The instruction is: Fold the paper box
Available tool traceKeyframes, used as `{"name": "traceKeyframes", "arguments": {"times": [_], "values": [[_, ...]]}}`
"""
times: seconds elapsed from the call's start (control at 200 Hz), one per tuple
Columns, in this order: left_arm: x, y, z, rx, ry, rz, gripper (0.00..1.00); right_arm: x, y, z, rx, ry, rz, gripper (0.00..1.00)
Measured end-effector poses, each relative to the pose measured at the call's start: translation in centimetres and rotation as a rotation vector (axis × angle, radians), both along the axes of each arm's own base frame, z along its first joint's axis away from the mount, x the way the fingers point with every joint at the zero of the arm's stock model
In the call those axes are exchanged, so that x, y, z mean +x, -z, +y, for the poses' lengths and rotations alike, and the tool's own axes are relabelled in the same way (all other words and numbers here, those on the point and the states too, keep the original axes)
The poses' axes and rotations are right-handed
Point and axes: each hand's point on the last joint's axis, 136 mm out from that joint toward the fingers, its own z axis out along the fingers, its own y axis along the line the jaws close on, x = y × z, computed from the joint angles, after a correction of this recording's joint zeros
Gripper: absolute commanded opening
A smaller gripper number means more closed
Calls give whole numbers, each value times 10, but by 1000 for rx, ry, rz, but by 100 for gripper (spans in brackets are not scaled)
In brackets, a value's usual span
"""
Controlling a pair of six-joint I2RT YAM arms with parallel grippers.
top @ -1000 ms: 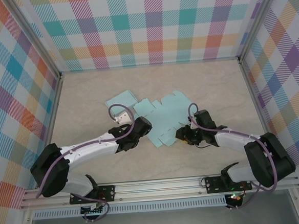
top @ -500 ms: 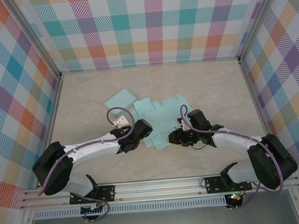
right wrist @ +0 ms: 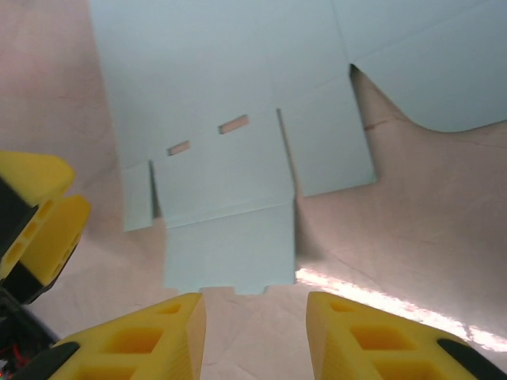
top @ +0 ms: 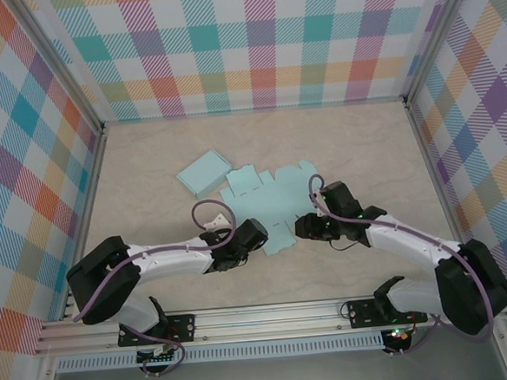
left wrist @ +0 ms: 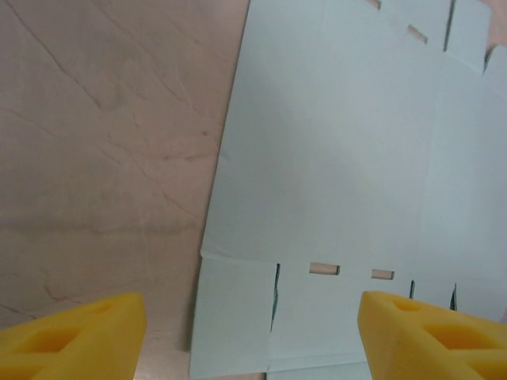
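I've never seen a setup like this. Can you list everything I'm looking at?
flat paper box blank: 1, pale blue-green, unfolded, mid-table
smaller closed paper box: 1, same pale blue-green, behind-left of the blank
table: 1, beige marbled
walls: 3, pastel plaid; left, back, right
metal rail: 1, silver, near edge
left arm: 1, white and black, purple cable
right arm: 1, same colours
left tool: 1, yellow fingers, open, over the blank's near-left edge
right tool: 1, yellow fingers, open, at the blank's near-right edge
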Motion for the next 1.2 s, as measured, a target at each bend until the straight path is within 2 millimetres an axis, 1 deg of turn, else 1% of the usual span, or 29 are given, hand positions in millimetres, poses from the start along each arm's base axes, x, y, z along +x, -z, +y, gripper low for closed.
{"name": "traceKeyframes", "arguments": {"times": [0.075, 0.14, 0.305, 0.395, 0.485, 0.57, 0.7, 0.86, 0.98, 1.065, 1.2], "values": [[-1, 7, -4, -12, -6, 18, 71, 5, 7, 0, -32, 3, 17, 39], [-2, 9, -7, -28, -10, 24, 72, 12, 9, 1, -54, 3, 17, 39], [-2, 8, -14, -70, -20, 27, 73, 33, 6, 8, -75, 4, -15, 39], [-4, 13, -19, -80, -15, 41, 74, 44, 6, 13, -81, -1, -33, 38], [-5, 15, -19, -80, -18, 43, 74, 54, 13, 16, -104, -8, -34, 38], [-5, 15, -19, -88, -29, 44, 74, 60, 23, 19, -129, -16, -21, 37], [-5, 16, -19, -93, -33, 36, 74, 62, 36, 19, -151, -25, 3, 37], [-5, 18, -18, -97, -35, 18, 69, 59, 47, 19, -159, -30, 34, 36], [-6, 19, -16, -92, -36, 12, 60, 59, 47, 21, -147, -30, 41, 36], [-7, 20, -14, -94, -34, -1, 58, 58, 47, 23, -133, -24, 54, 35], [-7, 19, -12, -102, -29, -21, 52, 56, 46, 25, -120, -19, 65, 36]]}}
